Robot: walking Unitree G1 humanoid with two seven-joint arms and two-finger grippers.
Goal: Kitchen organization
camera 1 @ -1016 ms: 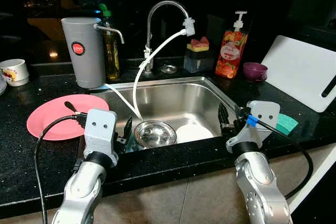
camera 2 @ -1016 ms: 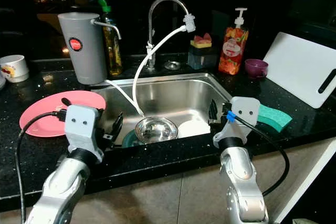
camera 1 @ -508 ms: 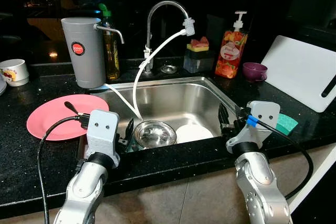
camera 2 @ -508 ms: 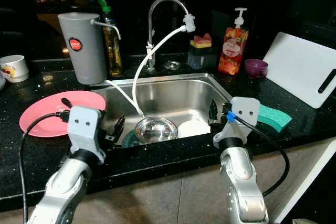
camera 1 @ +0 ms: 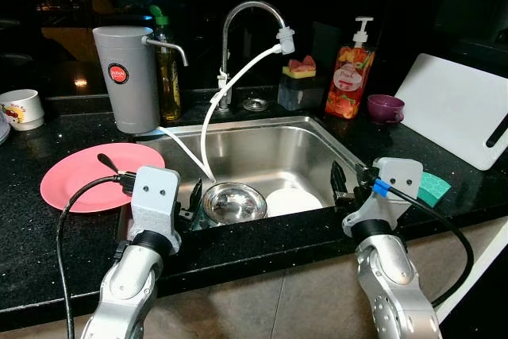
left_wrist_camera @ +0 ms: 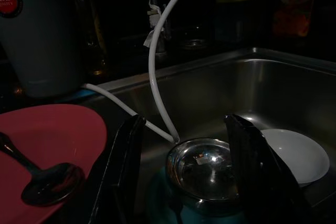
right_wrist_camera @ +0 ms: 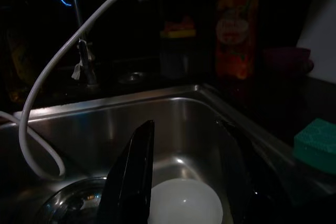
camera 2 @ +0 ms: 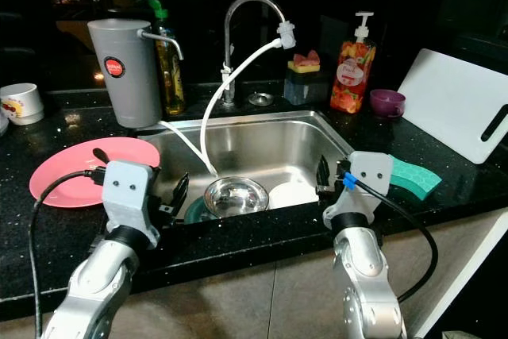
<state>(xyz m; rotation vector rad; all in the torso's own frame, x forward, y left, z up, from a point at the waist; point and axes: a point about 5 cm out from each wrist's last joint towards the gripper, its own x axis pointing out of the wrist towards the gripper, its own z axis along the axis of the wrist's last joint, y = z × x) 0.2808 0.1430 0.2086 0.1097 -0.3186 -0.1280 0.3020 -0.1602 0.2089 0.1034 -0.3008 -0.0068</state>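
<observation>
With both tools spread and empty at the sink's (camera 1: 317, 129) near rim, left tool (left_wrist_camera: 184, 177) framing the steel bowl (camera 1: 234, 202) and right tool (right_wrist_camera: 184, 171) framing the white plate (camera 1: 292, 200), we should descend squarely and avoid the white hose (camera 1: 208, 129).

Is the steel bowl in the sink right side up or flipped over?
Right side up: the steel bowl shows its shiny hollow inside, sitting in the sink.
</observation>
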